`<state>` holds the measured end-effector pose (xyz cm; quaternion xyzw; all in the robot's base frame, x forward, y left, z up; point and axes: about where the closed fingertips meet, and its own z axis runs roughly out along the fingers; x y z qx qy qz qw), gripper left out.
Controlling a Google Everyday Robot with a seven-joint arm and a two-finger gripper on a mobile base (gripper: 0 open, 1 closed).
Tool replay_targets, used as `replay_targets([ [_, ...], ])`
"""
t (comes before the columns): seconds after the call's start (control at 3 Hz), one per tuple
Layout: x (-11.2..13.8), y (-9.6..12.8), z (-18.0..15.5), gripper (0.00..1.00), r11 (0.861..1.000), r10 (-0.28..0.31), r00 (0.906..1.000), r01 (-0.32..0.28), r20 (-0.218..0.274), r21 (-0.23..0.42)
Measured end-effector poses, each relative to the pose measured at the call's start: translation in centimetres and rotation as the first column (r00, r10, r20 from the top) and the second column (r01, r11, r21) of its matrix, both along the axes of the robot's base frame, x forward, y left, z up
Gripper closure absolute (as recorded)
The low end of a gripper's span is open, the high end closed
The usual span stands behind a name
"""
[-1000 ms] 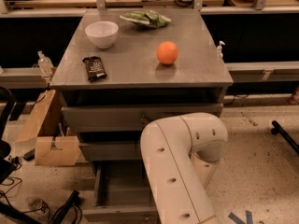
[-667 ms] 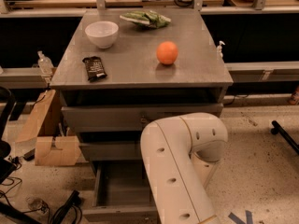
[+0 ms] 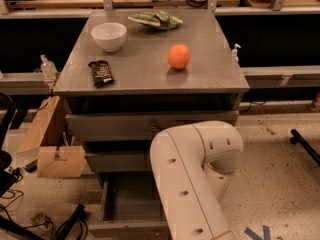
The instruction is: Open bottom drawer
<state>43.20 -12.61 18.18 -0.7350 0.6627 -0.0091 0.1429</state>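
Camera view: bottom drawer (image 3: pixel 131 196) stands pulled out, and nothing has shifted in the last second

Camera view, closer: everything sits as it did a second ago, with the drawer's bare floor exposed below the middle drawer front (image 3: pixel 117 161), so the opening looks essentially done. The white arm (image 3: pixel 192 179) covers the drawer's right part and its knob, and the drawer's front edge lies at the very bottom of the view. The gripper is out of sight, behind or below the arm; whether it is open or closed cannot be told
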Motion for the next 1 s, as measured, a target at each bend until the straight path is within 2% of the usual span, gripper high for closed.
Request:
replay_targets([
  [0.33,0.0,0.0,0.0,0.00,1.000,0.000,1.0000,0.000,0.000,0.000],
  [0.67,1.4,-0.4,3.9,0.27,0.998,0.016,0.9997,-0.015,0.018,-0.068],
  [1.0,2.6,-0.6,7.7,0.49,0.991,0.023,0.9988,-0.017,0.044,-0.131],
])
